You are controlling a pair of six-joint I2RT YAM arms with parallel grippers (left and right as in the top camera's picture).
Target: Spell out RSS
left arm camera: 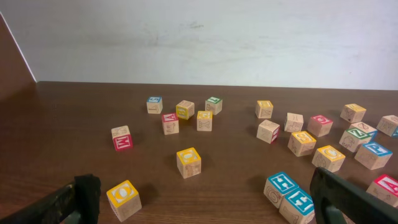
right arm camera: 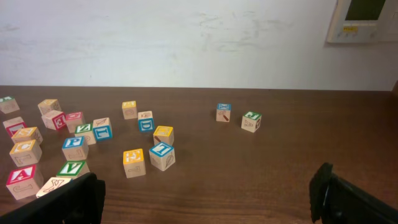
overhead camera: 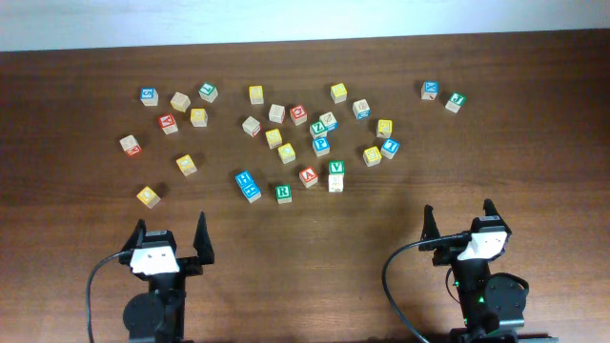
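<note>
Many wooden letter blocks lie scattered across the far half of the brown table. A green R block sits nearest the front, beside two joined blue H blocks, a red A block and a green V block. I cannot read an S on any block. My left gripper is open and empty at the front left, with a yellow O block just ahead of its left finger. My right gripper is open and empty at the front right, well short of the blocks.
A blue block and a green block stand apart at the far right. A yellow block lies at the front left. A white wall rises behind the table's far edge.
</note>
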